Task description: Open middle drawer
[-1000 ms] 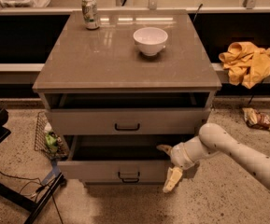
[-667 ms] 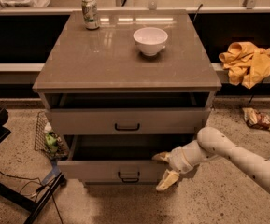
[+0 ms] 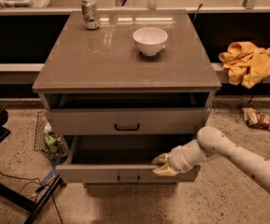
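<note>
The middle drawer (image 3: 97,173) stood pulled out, low in the cabinet (image 3: 116,64). The gripper (image 3: 163,165) pinched its front's top edge, jaws narrow. Rigid and probably light-sliding; its handle (image 3: 126,178) looked the surer hold.

the cabinet top (image 3: 116,64) is glossy grey-brown, with pale streaks of reflected light near its back edge. the bowl (image 3: 150,40) on it is plain white; the can (image 3: 90,13) is green and silver. the middle drawer (image 3: 92,173) has a grey-beige front and a black handle (image 3: 128,178), and its inside is shadowed dark grey. the gripper (image 3: 163,165), at that drawer's front edge on the right, is pale yellow-tan, on a white arm (image 3: 237,155) sprinkled with small dark dots. the crumpled cloth (image 3: 247,62) is mustard yellow. the floor (image 3: 218,199) is beige and speckled. the wire basket (image 3: 43,134) is dark, with something green inside it.
</note>
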Robot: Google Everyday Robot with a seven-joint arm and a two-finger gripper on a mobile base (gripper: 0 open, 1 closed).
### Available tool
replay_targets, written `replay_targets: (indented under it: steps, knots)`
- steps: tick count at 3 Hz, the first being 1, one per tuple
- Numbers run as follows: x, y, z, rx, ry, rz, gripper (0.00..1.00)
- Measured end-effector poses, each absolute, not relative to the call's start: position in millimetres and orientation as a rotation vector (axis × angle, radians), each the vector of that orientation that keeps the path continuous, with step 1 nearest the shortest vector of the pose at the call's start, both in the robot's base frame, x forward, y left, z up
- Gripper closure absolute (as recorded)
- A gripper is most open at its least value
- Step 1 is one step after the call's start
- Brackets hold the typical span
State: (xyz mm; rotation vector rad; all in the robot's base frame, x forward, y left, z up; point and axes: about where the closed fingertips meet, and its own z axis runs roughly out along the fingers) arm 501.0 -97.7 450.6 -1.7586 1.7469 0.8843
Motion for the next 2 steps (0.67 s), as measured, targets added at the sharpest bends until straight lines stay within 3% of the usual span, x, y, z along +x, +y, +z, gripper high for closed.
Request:
replay_targets:
  steps: [1,2]
  knots:
    - [500.0,-95.9,449.5,-1.761,1.745,0.889,1.0]
    - [499.8,-95.5,449.2,-1.761,1.745,0.89,1.0]
